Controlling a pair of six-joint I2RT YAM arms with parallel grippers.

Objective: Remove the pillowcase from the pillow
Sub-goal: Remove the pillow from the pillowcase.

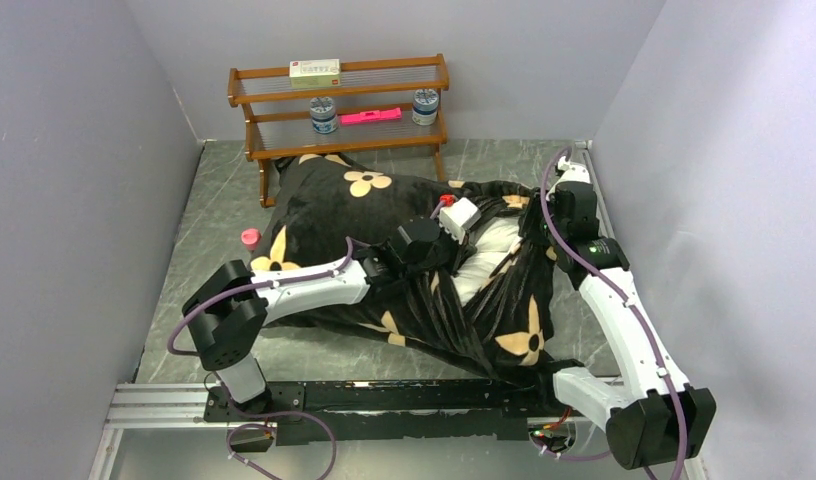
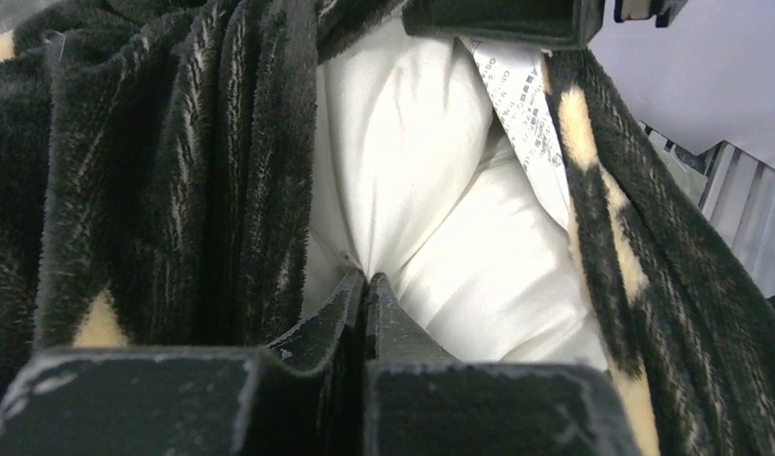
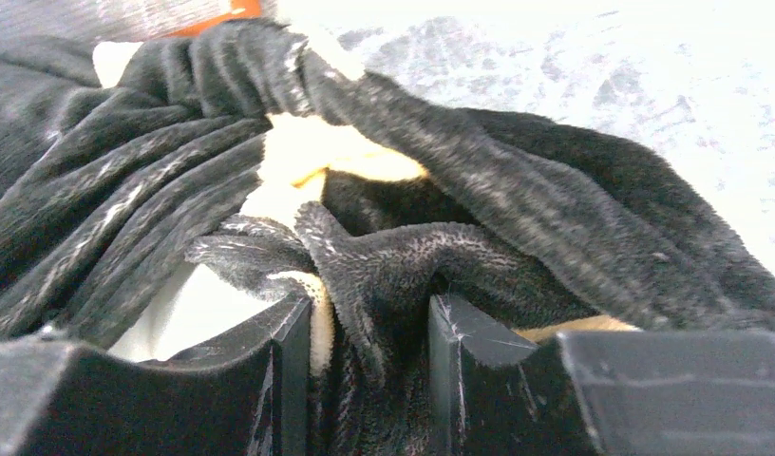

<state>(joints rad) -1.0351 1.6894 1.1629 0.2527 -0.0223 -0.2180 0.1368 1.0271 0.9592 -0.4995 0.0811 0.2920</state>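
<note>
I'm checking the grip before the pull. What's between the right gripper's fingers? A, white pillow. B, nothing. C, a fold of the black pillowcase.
C: the right wrist view shows a bunched fold of the pillowcase filling the gap between the right gripper fingers; the pillow only peeks out to one side.

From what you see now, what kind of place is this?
Probably a robot test cell: grey walls box in the table, and the left arm and right arm sit on a metal rail.

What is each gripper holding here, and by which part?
Left gripper pinches a pucker of fabric on the white pillow, inside the cover's opening. Right gripper grips a bunched fold of the pillowcase.
</note>
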